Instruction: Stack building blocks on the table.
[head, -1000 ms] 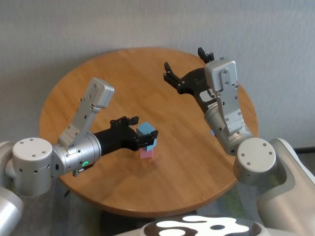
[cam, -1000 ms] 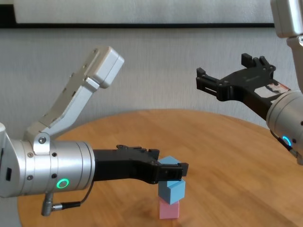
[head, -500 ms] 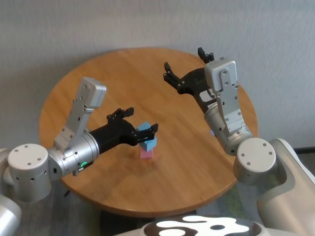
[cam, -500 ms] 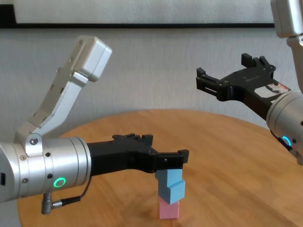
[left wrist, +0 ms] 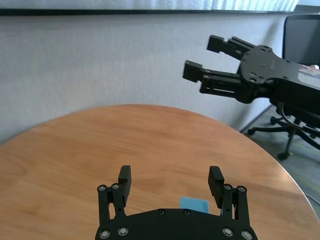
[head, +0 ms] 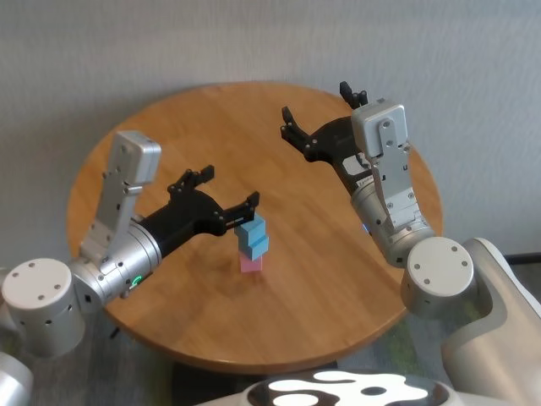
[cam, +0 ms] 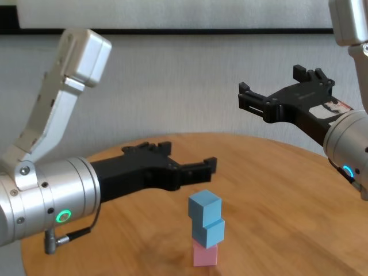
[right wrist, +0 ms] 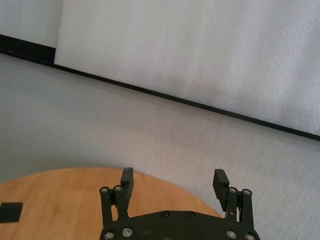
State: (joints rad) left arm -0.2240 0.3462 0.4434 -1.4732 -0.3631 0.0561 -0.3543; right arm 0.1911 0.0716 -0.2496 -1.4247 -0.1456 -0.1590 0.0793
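Near the middle of the round wooden table (head: pixel 169 127) stands a stack of three building blocks: a pink cube (head: pixel 251 264) at the bottom, a light blue cube (head: pixel 256 246) on it, and a second light blue cube (head: pixel 250 228) on top, turned slightly. My left gripper (head: pixel 228 188) hovers open just above and to the left of the stack, touching nothing. In the chest view the same stack (cam: pixel 205 231) stands free below the left gripper (cam: pixel 187 155). My right gripper (head: pixel 317 110) hangs open and empty high over the table's far right.
In the left wrist view the top blue cube (left wrist: pixel 194 202) peeks out under the left gripper (left wrist: pixel 170 175), with the right gripper (left wrist: pixel 220 57) farther off. An office chair (left wrist: pixel 295 75) stands beyond the table. The right wrist view shows a wall and the table's edge (right wrist: pixel 60 192).
My left gripper opened, let go of the top blue cube and pulled up and back to the left. The cube stays on the stack. The right arm has not moved.
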